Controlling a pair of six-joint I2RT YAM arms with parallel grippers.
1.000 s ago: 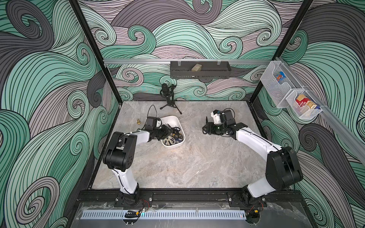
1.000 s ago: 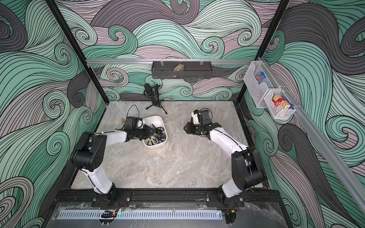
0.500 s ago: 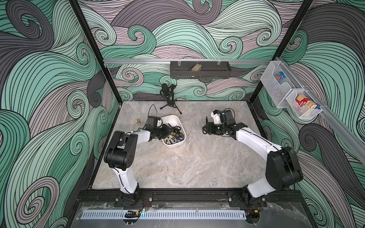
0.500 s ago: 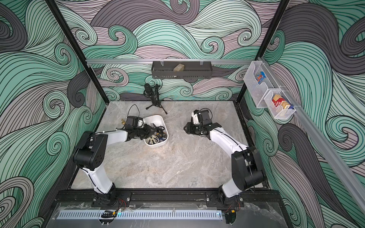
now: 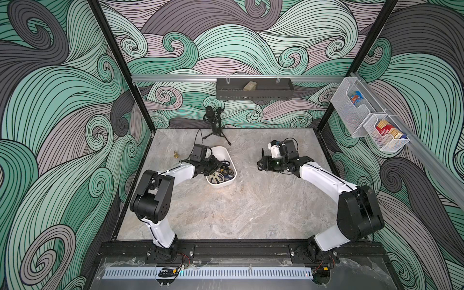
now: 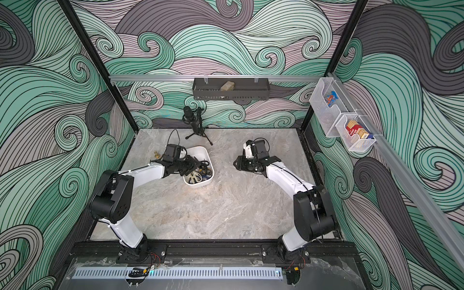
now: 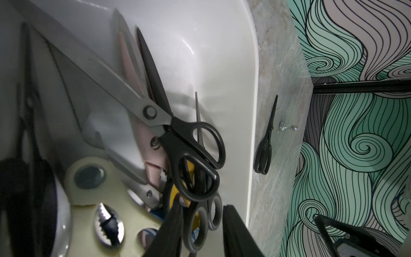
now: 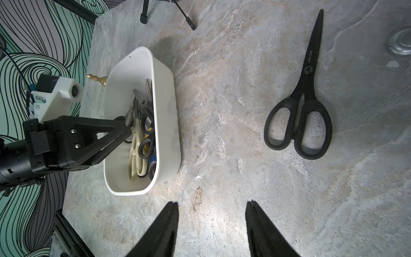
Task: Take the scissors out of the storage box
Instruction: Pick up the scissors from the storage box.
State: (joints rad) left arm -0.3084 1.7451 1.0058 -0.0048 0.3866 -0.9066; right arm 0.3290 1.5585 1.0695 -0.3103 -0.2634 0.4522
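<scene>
The shallow white plastic storage box (image 5: 223, 152) with rounded corners stands on the grey marbled surface (image 5: 251, 206), on the left arm's side in both top views; inside it lies a tangled heap of metal-bladed scissors (image 8: 142, 124), among them a cream-handled pair (image 8: 136, 153), a long pale pink pair (image 7: 142, 135) and a steel-bladed pair with black loop handles (image 7: 195, 153). The left gripper (image 7: 202, 211) is down inside the box among the handles; its fingers stand partly apart with the loops of a small black-handled pair (image 7: 214, 227) between them, and I cannot tell whether they are clenched on it. The right gripper (image 8: 211, 203) hovers released over bare surface, well apart from the box; nothing lies between its fingers. One all-black pair (image 8: 299, 106) lies flat on the surface outside the box, blades closed, near a small silver chess pawn (image 7: 289, 128); a small gold chess pawn (image 8: 96, 77) sits near the box on the side away from the right arm.
</scene>
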